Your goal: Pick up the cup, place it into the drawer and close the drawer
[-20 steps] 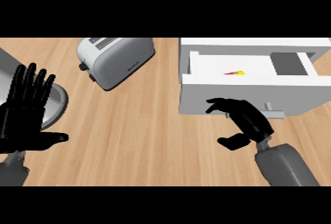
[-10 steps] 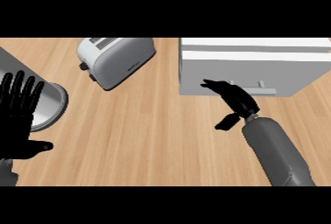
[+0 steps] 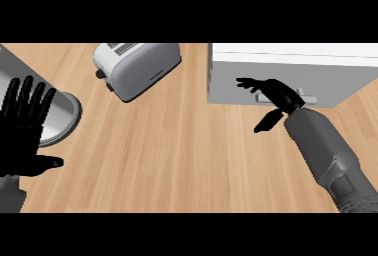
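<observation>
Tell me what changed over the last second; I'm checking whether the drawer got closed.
The drawer went from open, with something yellow and red inside, to shut flush with its white unit. The right hand, fingers straight, moved forward against the drawer front near the handle. The left hand drifted toward the view's left edge, still open and raised. The toaster and the grey round pot kept their places on the wooden counter.

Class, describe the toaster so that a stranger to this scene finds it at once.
Start at the wooden counter and look to its far edge. Left of the white drawer unit lies the toaster, set askew. Its silver rounded body with top slots sets it apart.
</observation>
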You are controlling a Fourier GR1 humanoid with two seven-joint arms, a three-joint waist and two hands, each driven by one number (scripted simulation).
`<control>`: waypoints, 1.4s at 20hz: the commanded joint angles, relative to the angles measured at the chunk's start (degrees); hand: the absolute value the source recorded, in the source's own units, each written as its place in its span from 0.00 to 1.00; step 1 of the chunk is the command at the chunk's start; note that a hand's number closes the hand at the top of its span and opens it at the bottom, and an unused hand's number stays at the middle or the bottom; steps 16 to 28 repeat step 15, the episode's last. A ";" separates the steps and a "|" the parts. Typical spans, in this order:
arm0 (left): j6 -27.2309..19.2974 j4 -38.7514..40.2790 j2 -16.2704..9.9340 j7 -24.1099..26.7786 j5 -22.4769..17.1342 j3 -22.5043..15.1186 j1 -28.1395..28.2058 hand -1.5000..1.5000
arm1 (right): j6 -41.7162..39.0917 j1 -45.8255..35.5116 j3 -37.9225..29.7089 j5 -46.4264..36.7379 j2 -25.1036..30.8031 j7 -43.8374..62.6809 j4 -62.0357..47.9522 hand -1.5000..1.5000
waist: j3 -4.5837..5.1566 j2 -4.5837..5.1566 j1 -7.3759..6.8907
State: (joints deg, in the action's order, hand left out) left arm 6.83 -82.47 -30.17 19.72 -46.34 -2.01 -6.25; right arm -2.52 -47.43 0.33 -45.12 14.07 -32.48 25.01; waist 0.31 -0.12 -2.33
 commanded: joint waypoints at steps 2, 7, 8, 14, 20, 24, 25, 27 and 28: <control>0.72 -1.25 1.34 0.39 1.66 -1.29 1.57 0.00 | 0.01 -5.33 -2.50 -0.47 3.19 0.61 -9.70 0.00 | -0.44 1.31 -1.10; 2.73 2.83 0.82 2.55 2.94 -0.23 0.13 0.00 | -0.61 -9.00 -4.18 0.43 5.04 0.16 -12.06 0.00 | -0.45 2.23 -2.50; 1.91 0.43 1.59 1.13 2.36 -1.29 0.11 0.00 | 0.72 -8.24 -4.12 0.16 4.84 0.25 -12.58 0.00 | -0.53 2.35 -3.21; 1.94 1.78 0.43 0.46 2.09 0.64 -1.03 0.00 | -1.39 -9.50 -4.25 0.01 6.93 -1.51 -14.10 0.00 | -0.48 1.96 -2.26; 3.73 2.15 0.49 2.45 3.20 0.02 0.31 0.00 | 0.07 -8.89 -4.58 0.23 6.16 -1.33 -14.34 0.00 | -0.49 2.51 -3.40; 3.73 2.15 0.49 2.45 3.20 0.02 0.31 0.00 | 0.07 -8.89 -4.58 0.23 6.16 -1.33 -14.34 0.00 | -0.49 2.51 -3.40; 3.73 2.15 0.49 2.45 3.20 0.02 0.31 0.00 | 0.07 -8.89 -4.58 0.23 6.16 -1.33 -14.34 0.00 | -0.49 2.51 -3.40; 3.73 2.15 0.49 2.45 3.20 0.02 0.31 0.00 | 0.07 -8.89 -4.58 0.23 6.16 -1.33 -14.34 0.00 | -0.49 2.51 -3.40; 3.73 2.15 0.49 2.45 3.20 0.02 0.31 0.00 | 0.07 -8.89 -4.58 0.23 6.16 -1.33 -14.34 0.00 | -0.49 2.51 -3.40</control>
